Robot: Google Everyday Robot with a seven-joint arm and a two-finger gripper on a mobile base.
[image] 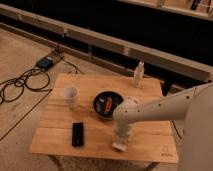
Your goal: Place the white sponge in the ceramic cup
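The white sponge (119, 146) lies on the wooden table (60, 125) near its front edge, right of centre. My gripper (121, 141) points straight down onto it from the pale arm that reaches in from the right, and it is shut on the sponge, which still rests on the tabletop. Only the sponge's lower edge shows under the gripper. The ceramic cup (70, 96), white and tapered, stands upright at the left of the table, well away from the gripper.
A black round bowl (107, 105) with something red inside sits mid-table, just behind the gripper. A black flat device (77, 134) lies front left. A small pale bottle (138, 74) stands at the back edge. Cables (25, 82) run over the floor on the left.
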